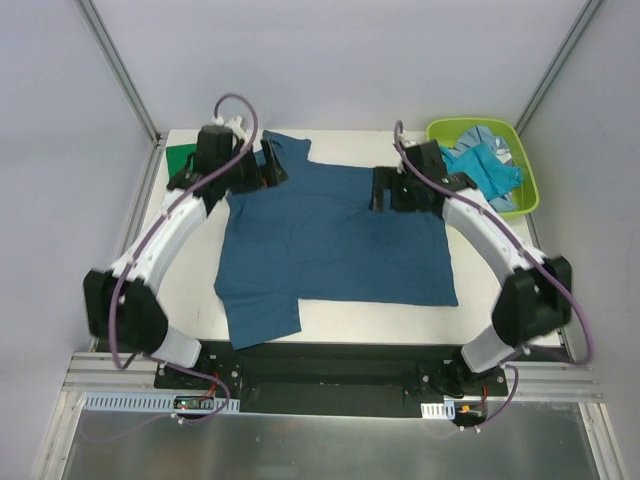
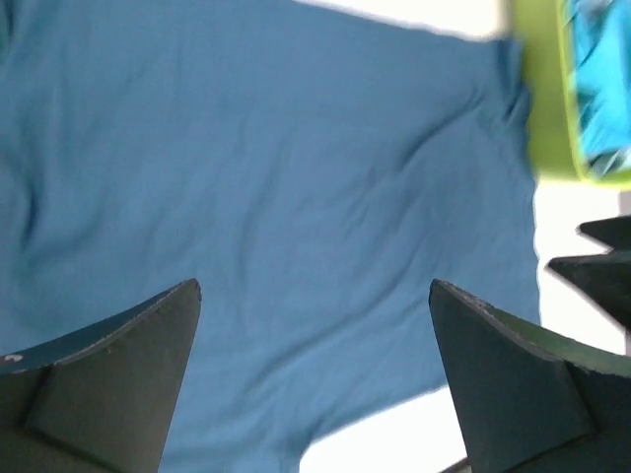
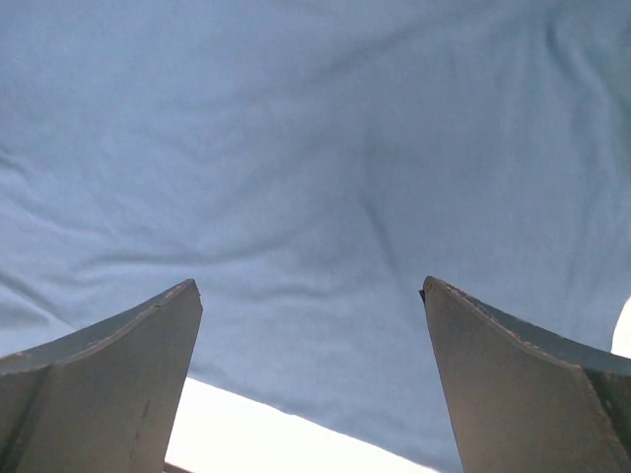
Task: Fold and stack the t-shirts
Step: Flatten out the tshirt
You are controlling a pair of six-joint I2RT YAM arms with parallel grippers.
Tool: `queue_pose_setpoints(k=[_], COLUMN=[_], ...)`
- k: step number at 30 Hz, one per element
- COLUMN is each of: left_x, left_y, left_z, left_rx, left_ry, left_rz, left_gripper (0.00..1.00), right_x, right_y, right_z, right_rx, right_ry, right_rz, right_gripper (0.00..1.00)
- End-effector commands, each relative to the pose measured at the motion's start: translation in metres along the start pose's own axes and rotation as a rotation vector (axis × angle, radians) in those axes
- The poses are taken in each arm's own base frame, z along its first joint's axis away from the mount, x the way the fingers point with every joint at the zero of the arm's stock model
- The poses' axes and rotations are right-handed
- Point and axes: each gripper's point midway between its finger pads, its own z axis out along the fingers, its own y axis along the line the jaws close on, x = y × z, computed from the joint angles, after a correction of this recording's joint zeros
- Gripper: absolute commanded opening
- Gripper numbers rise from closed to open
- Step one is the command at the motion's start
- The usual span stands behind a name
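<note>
A dark teal-blue t-shirt (image 1: 330, 240) lies spread flat on the white table (image 1: 400, 325), with one sleeve at the far left and one at the near left. My left gripper (image 1: 273, 166) is open and empty over the shirt's far left part. In the left wrist view the gripper (image 2: 315, 286) has its jaws wide apart above the cloth (image 2: 276, 158). My right gripper (image 1: 380, 190) is open and empty over the shirt's right part. In the right wrist view the gripper (image 3: 311, 286) hangs above the cloth (image 3: 315, 148). Turquoise (image 1: 492, 168) and pale blue (image 1: 480, 138) shirts lie in the bin.
The lime-green plastic bin (image 1: 530, 200) stands at the table's far right corner and shows in the left wrist view (image 2: 547, 99). A bright green cloth (image 1: 180, 158) lies at the far left corner, partly behind the left arm. Frame posts stand at both back corners.
</note>
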Motion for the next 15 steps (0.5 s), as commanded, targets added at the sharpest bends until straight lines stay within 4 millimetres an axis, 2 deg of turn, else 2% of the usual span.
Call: queue_pose_setpoints(k=[1, 2, 3, 5, 6, 7, 11, 15], left_x=[0.107, 0.141, 0.154, 0.192, 0.208, 0.228, 0.28, 0.323], left_y=[0.043, 0.054, 0.054, 0.057, 0.059, 0.068, 0.108, 0.121], left_z=[-0.032, -0.039, -0.051, -0.068, -0.075, -0.084, -0.121, -0.137], left_rx=[-0.247, -0.301, -0.323, -0.335, -0.33, -0.357, -0.53, -0.585], left_ry=[0.078, 0.111, 0.103, 0.139, 0.149, 0.175, 0.275, 0.386], left_rz=[-0.05, -0.044, -0.052, -0.114, -0.132, -0.159, -0.214, -0.305], left_gripper=[0.99, 0.99, 0.99, 0.99, 0.99, 0.99, 0.99, 0.95], right_x=[0.048, 0.063, 0.08, 0.107, 0.116, 0.126, 0.146, 0.151], right_y=[-0.025, -0.028, -0.031, -0.036, -0.044, -0.049, -0.062, -0.069], right_z=[-0.032, -0.034, -0.036, -0.039, -0.041, -0.042, -0.052, -0.06], right_rx=[0.058, 0.057, 0.057, 0.061, 0.095, 0.109, 0.15, 0.171], right_ry=[-0.071, -0.075, -0.069, -0.059, -0.069, -0.067, -0.087, -0.101], right_rz=[0.161, 0.185, 0.208, 0.234, 0.251, 0.256, 0.258, 0.254], right_gripper=[0.96, 0.96, 0.96, 0.96, 0.96, 0.96, 0.96, 0.96])
